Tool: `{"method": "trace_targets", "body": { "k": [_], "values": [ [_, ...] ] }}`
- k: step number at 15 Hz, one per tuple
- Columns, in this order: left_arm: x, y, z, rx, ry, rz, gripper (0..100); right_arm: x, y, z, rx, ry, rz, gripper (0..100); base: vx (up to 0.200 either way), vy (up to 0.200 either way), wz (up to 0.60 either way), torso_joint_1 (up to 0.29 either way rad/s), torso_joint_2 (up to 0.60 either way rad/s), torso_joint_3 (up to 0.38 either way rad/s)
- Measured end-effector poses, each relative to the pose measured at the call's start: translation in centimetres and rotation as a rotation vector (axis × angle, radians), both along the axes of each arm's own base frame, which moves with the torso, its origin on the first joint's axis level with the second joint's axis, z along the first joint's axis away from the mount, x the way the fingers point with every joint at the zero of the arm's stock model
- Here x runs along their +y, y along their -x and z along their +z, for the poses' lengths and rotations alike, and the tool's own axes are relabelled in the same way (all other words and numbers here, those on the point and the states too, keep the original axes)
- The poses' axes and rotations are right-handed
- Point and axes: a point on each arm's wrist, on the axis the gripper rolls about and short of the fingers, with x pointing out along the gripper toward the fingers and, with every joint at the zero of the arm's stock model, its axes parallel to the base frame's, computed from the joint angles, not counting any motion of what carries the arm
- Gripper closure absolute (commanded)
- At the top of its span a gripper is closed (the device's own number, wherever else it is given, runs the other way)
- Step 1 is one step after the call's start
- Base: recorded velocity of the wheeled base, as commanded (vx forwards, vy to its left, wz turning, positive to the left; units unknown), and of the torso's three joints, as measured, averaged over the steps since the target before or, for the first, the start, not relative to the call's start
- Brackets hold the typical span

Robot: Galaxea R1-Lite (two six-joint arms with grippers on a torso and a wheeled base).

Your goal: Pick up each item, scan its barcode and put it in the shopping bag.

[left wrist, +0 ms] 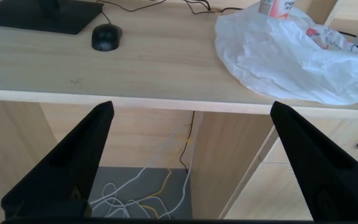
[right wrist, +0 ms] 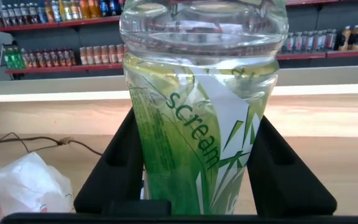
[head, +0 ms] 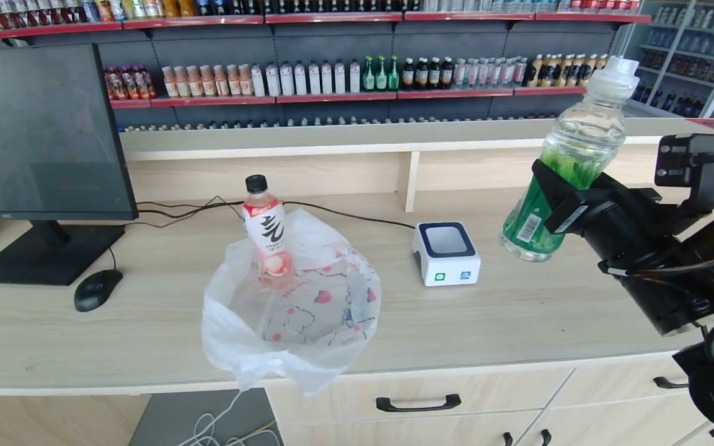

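Observation:
My right gripper (head: 555, 195) is shut on a clear bottle with a green label (head: 564, 167), held tilted in the air to the right of the white barcode scanner (head: 445, 253). Its barcode faces the head camera. In the right wrist view the green-label bottle (right wrist: 197, 124) stands between the two black fingers (right wrist: 110, 168). A pink drink bottle (head: 267, 232) stands upright at the back of the white shopping bag (head: 292, 310), which lies open on the counter. My left gripper (left wrist: 191, 155) hangs open below the counter's front edge, with the shopping bag (left wrist: 291, 56) beyond it.
A monitor (head: 41, 136) and a black mouse (head: 96, 289) sit at the left of the counter (head: 518, 322). Cables run along the back. Drawers with black handles (head: 418, 404) lie under the front edge. Shelves of drinks (head: 332, 74) line the wall behind.

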Motion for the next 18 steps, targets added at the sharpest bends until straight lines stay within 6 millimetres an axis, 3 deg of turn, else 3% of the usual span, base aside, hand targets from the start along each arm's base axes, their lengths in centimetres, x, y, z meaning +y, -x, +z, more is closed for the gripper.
{"method": "trace_targets", "body": {
  "k": [6, 11, 18],
  "values": [
    [0.0, 0.0, 0.0, 0.000, -0.001, 0.000, 0, 0.2, 0.1, -0.1, 0.006, 0.003, 0.007, 100, 0.000, 0.000, 0.00, 0.000, 0.00, 0.000],
    [0.0, 0.0, 0.0, 0.000, 0.001, 0.000, 0, 0.2, 0.2, 0.2, -0.008, -0.002, 0.011, 100, 0.000, 0.000, 0.60, 0.003, 0.00, 0.004],
    [0.0, 0.0, 0.0, 0.000, 0.003, 0.000, 0, 2.5, -0.6, -0.7, 0.011, 0.014, 0.073, 100, 0.000, 0.000, 0.60, 0.002, 0.00, 0.002]
  ]
}}
